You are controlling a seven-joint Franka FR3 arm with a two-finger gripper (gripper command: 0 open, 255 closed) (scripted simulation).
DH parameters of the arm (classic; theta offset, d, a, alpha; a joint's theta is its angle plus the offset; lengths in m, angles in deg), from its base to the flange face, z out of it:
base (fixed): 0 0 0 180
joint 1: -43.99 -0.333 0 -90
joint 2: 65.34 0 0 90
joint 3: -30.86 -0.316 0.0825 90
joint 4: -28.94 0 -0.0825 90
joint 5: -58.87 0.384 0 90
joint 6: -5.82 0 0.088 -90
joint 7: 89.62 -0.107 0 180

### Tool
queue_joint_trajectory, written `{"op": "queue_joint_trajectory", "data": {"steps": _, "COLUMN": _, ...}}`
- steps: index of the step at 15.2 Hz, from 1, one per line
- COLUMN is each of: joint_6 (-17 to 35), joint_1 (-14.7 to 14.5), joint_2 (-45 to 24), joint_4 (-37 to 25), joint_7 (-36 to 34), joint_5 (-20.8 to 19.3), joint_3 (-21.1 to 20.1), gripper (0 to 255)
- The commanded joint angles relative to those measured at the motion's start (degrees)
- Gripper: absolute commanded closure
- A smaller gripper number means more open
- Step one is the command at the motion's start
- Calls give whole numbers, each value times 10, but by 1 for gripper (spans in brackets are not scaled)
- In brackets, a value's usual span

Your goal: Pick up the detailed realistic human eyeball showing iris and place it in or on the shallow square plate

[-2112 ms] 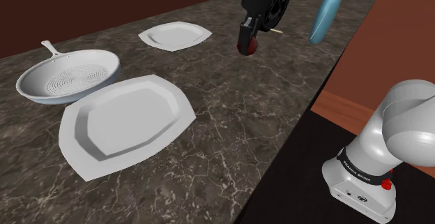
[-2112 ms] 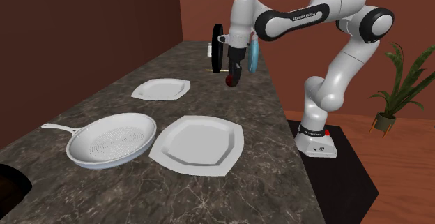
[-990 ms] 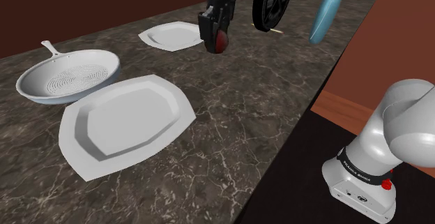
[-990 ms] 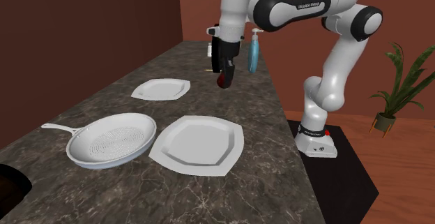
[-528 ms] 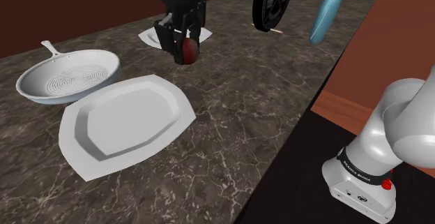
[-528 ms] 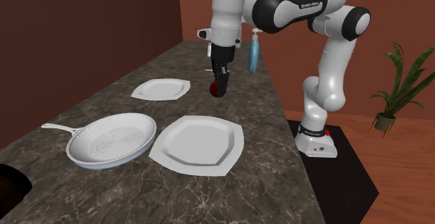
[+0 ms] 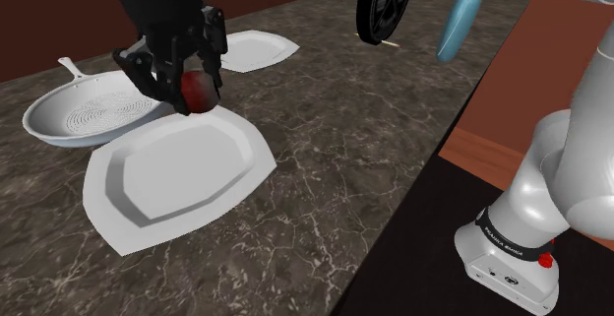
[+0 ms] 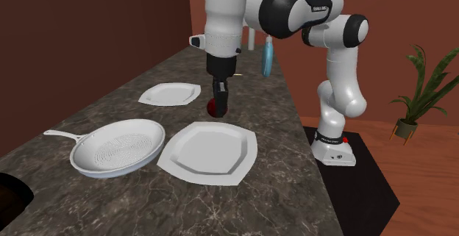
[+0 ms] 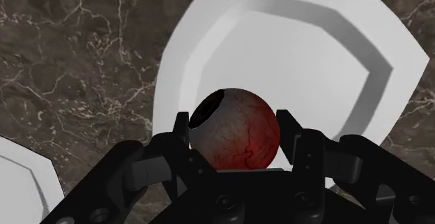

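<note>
Item: red-veined round eyeball [image 9: 240,142] with a dark iris, pinched between the two fingers of the all-black gripper [image 7: 193,86] and held in the air by the far edge of the large white shallow square plate [image 7: 148,211].

Surroundings, shoulder view:
- small white plate [image 7: 258,48], farther off
- pale ridged frying pan [image 7: 93,112], at left
- dark veined marble counter [image 7: 344,166], beneath all of them

eyeball [image 9: 235,128]: blotchy red, fine dark veins, black patch on one side
large plate [image 7: 177,171]: plain white
countertop [image 7: 354,147]: dark brown stone, pale veining
pan [image 7: 93,107]: pale grey, ringed ridges
gripper [image 9: 235,135]: black
</note>
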Motion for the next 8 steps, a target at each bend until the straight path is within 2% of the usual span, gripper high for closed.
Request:
{"op": "queue_joint_trajectory", "data": {"steps": 1, "joint_6": -25, "joint_1": -29, "joint_2": -51, "joint_4": -67, "joint_7": -24, "joint_5": -26, "joint_3": -6, "gripper": 255}}
{"op": "queue_joint_trajectory", "data": {"steps": 3, "joint_6": -59, "joint_1": -69, "joint_2": -110, "joint_4": -151, "joint_7": -43, "joint_5": -55, "joint_3": -7, "gripper": 255}}
{"op": "queue_joint_trajectory", "data": {"steps": 4, "joint_6": -60, "joint_1": -71, "joint_2": -111, "joint_4": -154, "joint_7": -43, "joint_5": -55, "joint_3": -5, "gripper": 255}}
{"op": "queue_joint_trajectory", "data": {"steps": 8, "joint_6": -20, "joint_1": -58, "joint_2": -96, "joint_4": -99, "joint_7": -47, "joint_5": -47, "joint_3": -6, "gripper": 255}}
